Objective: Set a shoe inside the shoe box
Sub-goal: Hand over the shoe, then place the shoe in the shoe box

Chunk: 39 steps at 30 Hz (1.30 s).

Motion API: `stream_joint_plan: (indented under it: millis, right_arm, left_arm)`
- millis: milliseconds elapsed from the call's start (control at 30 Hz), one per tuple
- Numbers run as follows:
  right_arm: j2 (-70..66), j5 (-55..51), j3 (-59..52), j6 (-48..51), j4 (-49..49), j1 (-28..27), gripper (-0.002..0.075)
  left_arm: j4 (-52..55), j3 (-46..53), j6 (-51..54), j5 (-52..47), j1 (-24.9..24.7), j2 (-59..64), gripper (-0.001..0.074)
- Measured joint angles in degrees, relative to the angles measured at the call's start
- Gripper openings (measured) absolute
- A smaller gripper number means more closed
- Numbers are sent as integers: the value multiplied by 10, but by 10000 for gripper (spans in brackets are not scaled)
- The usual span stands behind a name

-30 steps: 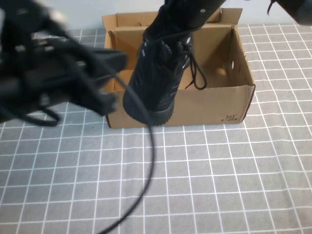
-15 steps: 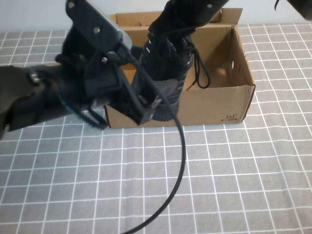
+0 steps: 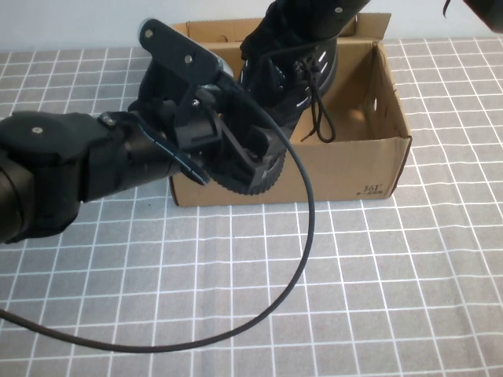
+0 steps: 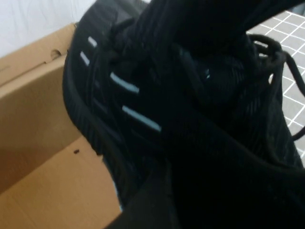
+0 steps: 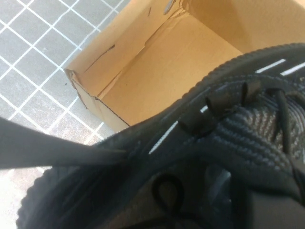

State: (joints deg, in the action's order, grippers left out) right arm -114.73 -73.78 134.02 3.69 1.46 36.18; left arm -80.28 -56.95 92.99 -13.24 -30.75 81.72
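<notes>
Nearest, the checked desk (image 3: 330,298) is crossed by a black cable (image 3: 302,259). At about ten o'clock from centre, the left pincer (image 3: 247,161) is seen spread wide about the heel of the shoe (image 3: 287,82), which overhangs the front wall of the box (image 3: 346,177); the heel seems cradled there so that it can be steered in. Farther, at twelve o'clock, the shoe is carried tilted, heel low, by the right pincer (image 3: 310,20), judged clenched on its collar; the grip itself is hidden. The shoe is thus partly over the box, not yet laid inside.
</notes>
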Motion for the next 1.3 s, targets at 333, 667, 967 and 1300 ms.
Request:
stream_joint_plan:
  millis: [333,667,967,1300]
  right_arm:
    - [0,1,0,1,-6,0,24]
    - [0,2,0,10,-15,0,23]
    - [0,2,0,10,-15,0,23]
    - [0,-2,0,10,-26,0,23]
  left_arm:
    - [-135,0,191,5,0,2,670]
    - [-179,0,229,35,0,2,553]
    - [-180,0,250,40,0,2,277]
    - [-184,-3,271,75,0,2,42]
